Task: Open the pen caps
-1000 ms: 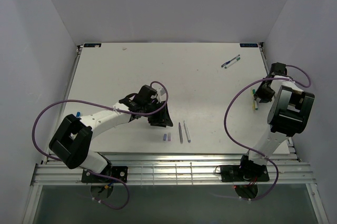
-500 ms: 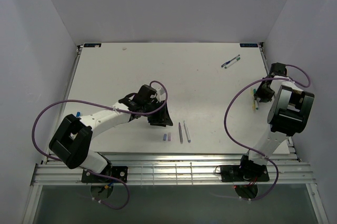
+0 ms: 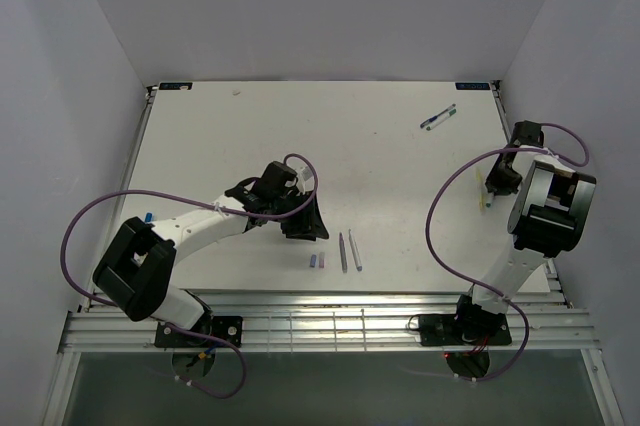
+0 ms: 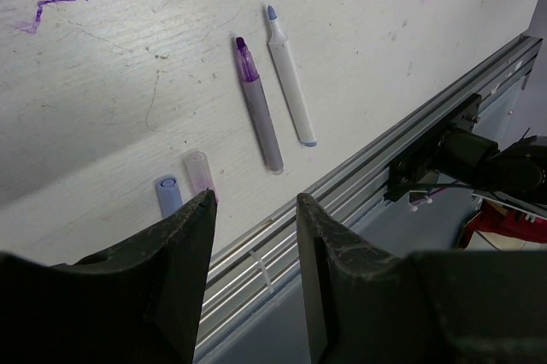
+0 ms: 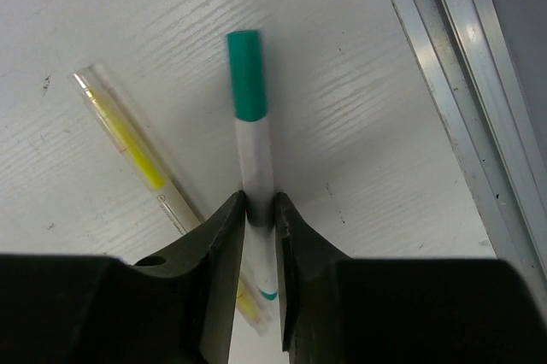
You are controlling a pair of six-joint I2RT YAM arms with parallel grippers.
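By the table's (image 3: 300, 126) right edge the right gripper (image 5: 259, 206) pinches, it seems, the barrel of a white pen (image 5: 254, 155), its green cap (image 5: 246, 73) on, just beside a yellow pen (image 5: 128, 146). The left gripper (image 4: 255, 210) hangs wide and empty above a loose blue cap (image 4: 167, 196) and purple cap (image 4: 198, 169) at the near edge.

White tabletop (image 3: 240, 136). The left arm reaches toward the centre. Left claw (image 3: 310, 230) sits just left of two pens (image 3: 347, 250), which lie side by side near the front edge, clear of the claw. Two small caps (image 3: 317, 260) lie just left of those pens. Far right corner: another pair of pens (image 3: 438, 118), close together. Right claw (image 3: 492, 180) at the right edge, over a yellowish pen (image 3: 487, 200); grip not discernible from above.
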